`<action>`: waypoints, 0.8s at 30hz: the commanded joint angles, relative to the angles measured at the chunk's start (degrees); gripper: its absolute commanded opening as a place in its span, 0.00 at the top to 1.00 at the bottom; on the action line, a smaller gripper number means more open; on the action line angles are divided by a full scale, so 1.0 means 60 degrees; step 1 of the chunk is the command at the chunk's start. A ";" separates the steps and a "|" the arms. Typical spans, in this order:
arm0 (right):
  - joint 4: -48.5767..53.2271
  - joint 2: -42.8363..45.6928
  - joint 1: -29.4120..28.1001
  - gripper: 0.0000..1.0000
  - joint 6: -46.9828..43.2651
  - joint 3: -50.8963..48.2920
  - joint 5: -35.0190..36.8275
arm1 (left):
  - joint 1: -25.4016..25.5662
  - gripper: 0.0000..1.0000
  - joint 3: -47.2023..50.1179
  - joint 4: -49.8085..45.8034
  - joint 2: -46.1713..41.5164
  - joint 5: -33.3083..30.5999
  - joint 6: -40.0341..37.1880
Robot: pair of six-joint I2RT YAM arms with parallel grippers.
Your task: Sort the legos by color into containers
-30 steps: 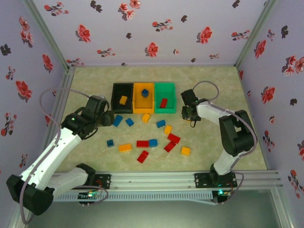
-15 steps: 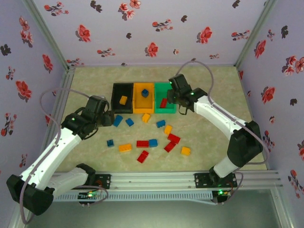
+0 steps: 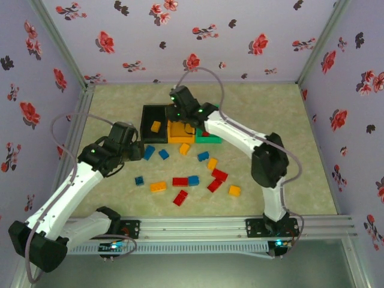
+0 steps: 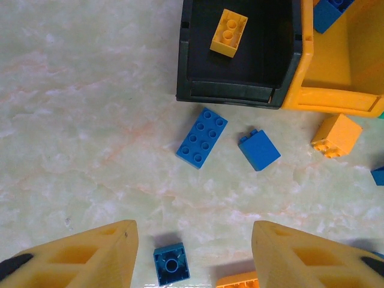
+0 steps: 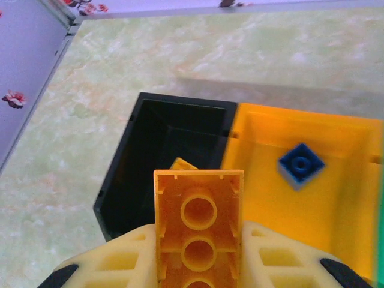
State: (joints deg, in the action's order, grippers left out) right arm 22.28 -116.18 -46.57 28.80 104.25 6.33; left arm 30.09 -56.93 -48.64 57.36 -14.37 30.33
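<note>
Yellow lego, partly cut off, sits clenched in right pincer; left pincer gapes.

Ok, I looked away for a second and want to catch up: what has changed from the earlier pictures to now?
The right arm swung left, from beside the green bin across it to above the black bin and orange bin. The right hand is shut on a yellow brick. The left hand stayed open above the blue bricks; the loose bricks and the bins have not moved.
</note>
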 commanded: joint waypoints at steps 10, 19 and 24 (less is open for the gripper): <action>-0.0872 -0.3343 -0.0207 0.71 0.1412 0.3411 -0.0713 | -0.0078 0.47 0.0069 -0.0287 -0.0298 -0.0002 0.0359; 0.0611 -0.5247 -0.0086 0.47 0.1490 0.6735 -0.1605 | -0.0078 0.42 0.0069 -0.0329 -0.0316 0.0045 0.0411; 0.0381 -0.4592 -0.0077 0.46 0.1300 0.5867 -0.1582 | -0.0078 0.41 0.0069 -0.0286 -0.0285 0.0051 0.0427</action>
State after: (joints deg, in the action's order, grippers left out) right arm 23.88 -147.94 -47.33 37.26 141.40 -2.39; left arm 30.09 -56.93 -48.93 56.38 -14.37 31.66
